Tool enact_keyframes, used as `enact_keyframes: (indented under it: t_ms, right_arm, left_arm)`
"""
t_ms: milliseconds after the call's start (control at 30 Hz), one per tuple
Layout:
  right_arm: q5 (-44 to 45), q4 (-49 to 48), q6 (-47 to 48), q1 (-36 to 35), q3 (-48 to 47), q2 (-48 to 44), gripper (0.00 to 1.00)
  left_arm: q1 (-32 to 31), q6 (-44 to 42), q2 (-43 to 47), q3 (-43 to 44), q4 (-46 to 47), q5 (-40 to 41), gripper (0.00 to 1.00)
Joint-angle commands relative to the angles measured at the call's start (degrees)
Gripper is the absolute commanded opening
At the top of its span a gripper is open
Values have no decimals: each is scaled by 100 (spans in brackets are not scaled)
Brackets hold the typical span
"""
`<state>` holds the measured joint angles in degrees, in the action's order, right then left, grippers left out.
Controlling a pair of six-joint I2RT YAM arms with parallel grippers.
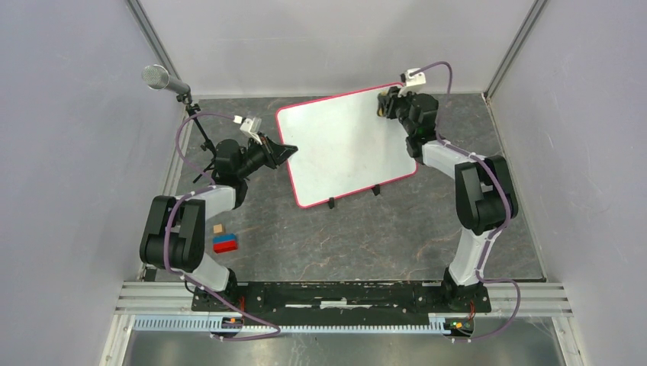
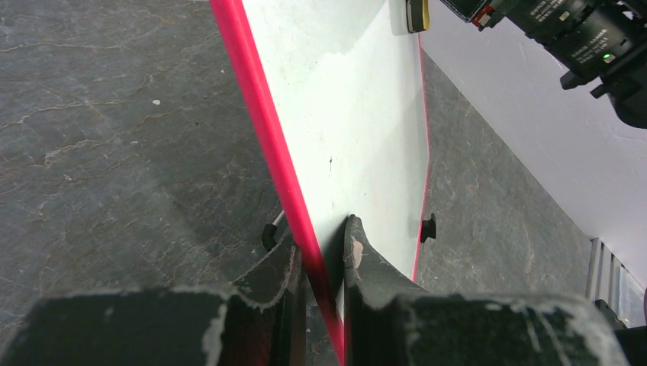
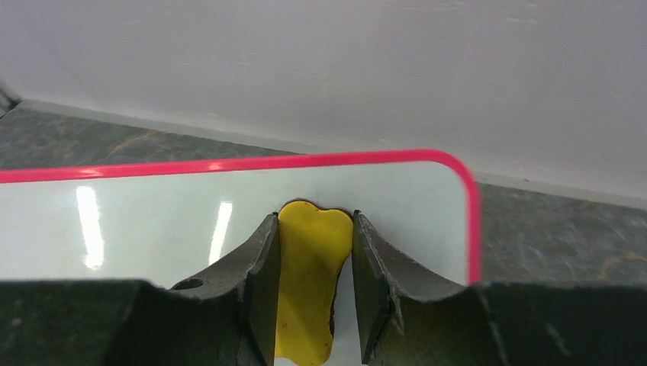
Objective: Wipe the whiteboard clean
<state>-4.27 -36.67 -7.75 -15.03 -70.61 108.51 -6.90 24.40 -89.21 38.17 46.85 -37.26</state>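
Observation:
The whiteboard (image 1: pixel 347 145) is held up at a tilt over the dark table, white with a red-pink rim and no writing that I can see. My left gripper (image 1: pixel 286 152) is shut on its left rim, with the rim between the fingers in the left wrist view (image 2: pixel 324 267). My right gripper (image 1: pixel 385 103) is shut on a yellow eraser (image 3: pixel 313 282) and holds it on the board's far right corner (image 3: pixel 152 229). The eraser also shows at the board's far end in the left wrist view (image 2: pixel 416 15).
A microphone on a stand (image 1: pixel 164 80) stands at the far left. A red and blue block (image 1: pixel 225 244) and a small tan block (image 1: pixel 218 228) lie near the left arm. The board's two black feet (image 1: pixel 331 203) face the near side. Grey walls enclose the table.

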Motion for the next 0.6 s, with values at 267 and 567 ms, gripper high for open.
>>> enact_keyframes:
  t_ms: [267, 567]
  right_arm:
    - [200, 206, -39, 22, 262, 184, 24]
    - [219, -107, 173, -586, 571, 8, 24]
  left_arm:
    - [92, -1936, 52, -81, -130, 1058, 2]
    - [86, -1940, 69, -93, -124, 1086, 2]
